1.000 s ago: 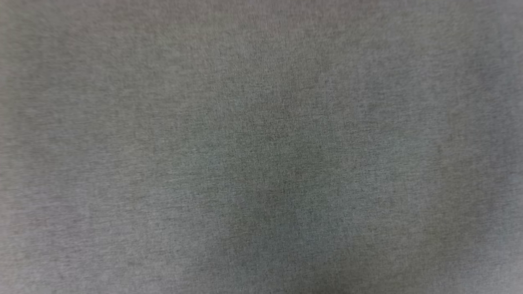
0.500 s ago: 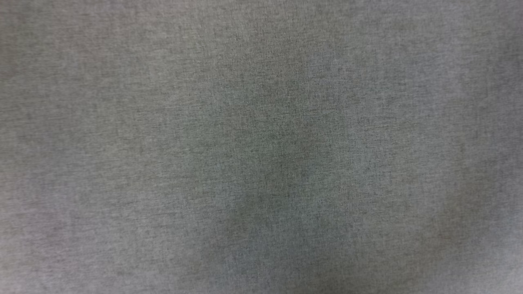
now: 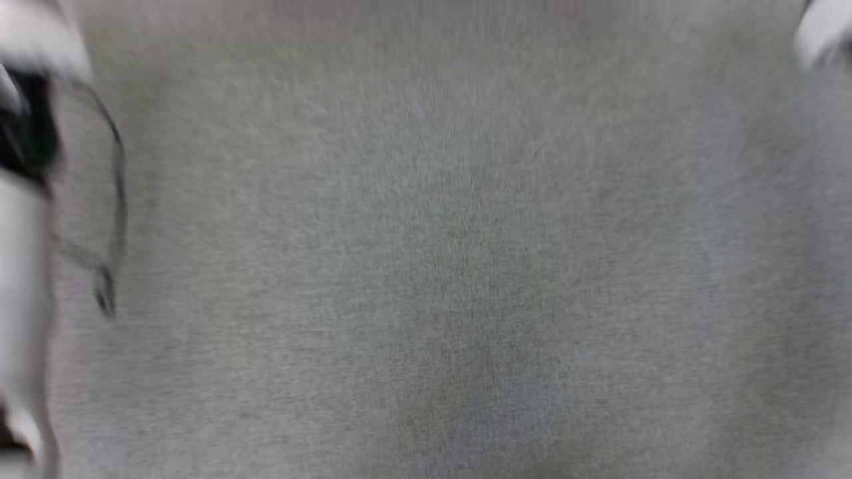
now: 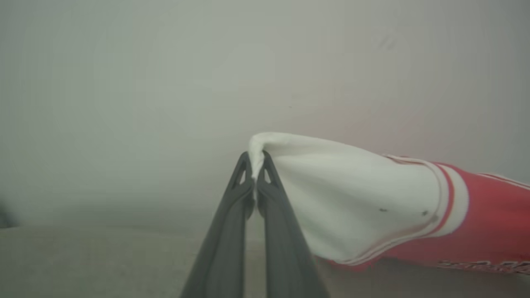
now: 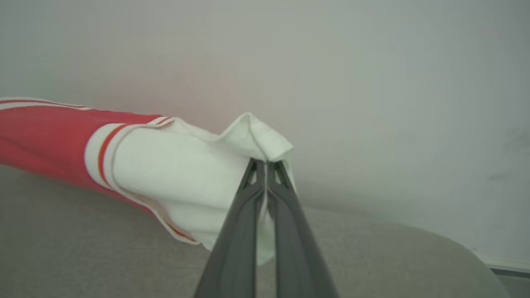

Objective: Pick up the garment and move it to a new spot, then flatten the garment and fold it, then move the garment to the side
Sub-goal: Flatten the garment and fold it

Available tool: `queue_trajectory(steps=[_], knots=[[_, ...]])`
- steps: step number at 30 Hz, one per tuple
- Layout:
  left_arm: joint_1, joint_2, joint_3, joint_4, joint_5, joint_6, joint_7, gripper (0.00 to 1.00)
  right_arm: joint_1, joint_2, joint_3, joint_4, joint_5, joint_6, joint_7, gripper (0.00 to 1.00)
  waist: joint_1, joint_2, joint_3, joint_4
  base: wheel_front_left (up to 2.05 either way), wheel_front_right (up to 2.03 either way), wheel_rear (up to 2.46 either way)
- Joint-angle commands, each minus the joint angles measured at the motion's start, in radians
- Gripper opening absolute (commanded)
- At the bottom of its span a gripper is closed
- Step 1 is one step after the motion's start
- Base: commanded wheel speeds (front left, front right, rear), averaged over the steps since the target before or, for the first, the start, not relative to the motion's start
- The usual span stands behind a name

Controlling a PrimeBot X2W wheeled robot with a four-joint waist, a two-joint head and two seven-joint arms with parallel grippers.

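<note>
The garment (image 4: 364, 194) is red with white short sleeves and red-white striped trim. In the left wrist view my left gripper (image 4: 256, 165) is shut on the tip of one white sleeve, and the cloth stretches away to the right above the grey surface. In the right wrist view my right gripper (image 5: 265, 165) is shut on a bunched corner of the other white sleeve, with the garment (image 5: 165, 165) running off to the left. The garment's front is hidden. In the head view a blurred pale forearm (image 3: 20, 266) with a black joint and cable runs down the left edge.
A grey cloth-covered surface (image 3: 432, 266) lies under the garment and spreads across the head view. Another pale arm part (image 3: 822, 30) sits in the top right corner. A plain pale wall (image 5: 372, 82) stands behind. The surface's rounded edge (image 5: 455, 248) curves down at the right.
The head view has shifted and blurred, so the camera moved. A pale forearm now shows at its left edge and a pale arm part at its top right corner.
</note>
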Motion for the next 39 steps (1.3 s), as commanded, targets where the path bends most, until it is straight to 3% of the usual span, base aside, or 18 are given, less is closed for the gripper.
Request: queue_trajectory(steps=[1, 9, 14, 23, 29, 30, 31, 33, 39], knots=[[0.135, -0.007, 0.028, -0.053, -0.007, 0.021, -0.007, 0.00, 0.115, -0.012, -0.008, -0.041, 0.019, -0.001, 0.011, 0.00, 0.0000, 0.0000, -0.110, 0.013, 0.00, 0.00, 0.00], [0.608, -0.051, 0.097, -0.301, -0.028, 0.121, -0.008, 0.00, 0.509, 0.013, -0.087, -0.221, 0.037, -0.002, 0.090, 0.00, 0.0000, 0.0000, -0.249, 0.019, 0.00, 0.00, 0.00], [0.876, -0.073, 0.101, -0.439, -0.047, 0.185, 0.026, 0.00, 0.776, 0.068, -0.176, -0.341, 0.030, -0.001, 0.161, 0.00, 0.0000, 0.0000, -0.330, 0.030, 0.00, 0.00, 0.00], [1.165, -0.101, 0.051, -0.541, -0.059, 0.264, 0.132, 0.00, 1.152, 0.184, -0.294, -0.468, 0.015, -0.001, 0.276, 0.00, 0.0000, 0.0000, -0.430, 0.051, 0.00, 0.00, 0.00], [1.267, -0.114, 0.030, -0.579, -0.063, 0.302, 0.175, 0.00, 1.302, 0.221, -0.321, -0.523, -0.043, -0.001, 0.363, 0.00, 0.0000, 0.0000, -0.455, 0.059, 0.00, 0.00, 0.00], [1.277, -0.115, 0.026, -0.583, -0.062, 0.306, 0.177, 0.00, 1.318, 0.233, -0.321, -0.529, -0.043, -0.001, 0.379, 0.15, 0.0000, 0.0000, -0.459, 0.060, 0.00, 0.00, 0.00], [1.286, -0.114, 0.019, -0.585, -0.055, 0.308, 0.181, 0.00, 1.330, 0.238, -0.326, -0.539, -0.049, -0.001, 0.391, 0.37, 0.0000, 0.0000, -0.463, 0.062, 0.00, 0.00, 0.00], [1.291, -0.119, 0.010, -0.592, -0.053, 0.310, 0.181, 0.00, 1.337, 0.249, -0.335, -0.557, -0.059, -0.001, 0.413, 1.00, 0.0000, 0.0000, -0.465, 0.064, 0.00, 0.00, 0.00], [1.255, -0.118, -0.017, -0.623, -0.028, 0.298, 0.164, 0.00, 1.253, 0.266, -0.380, -0.624, -0.085, -0.001, 0.407, 1.00, 0.0000, 0.0000, -0.452, 0.076, 0.00, 0.00, 0.00]])
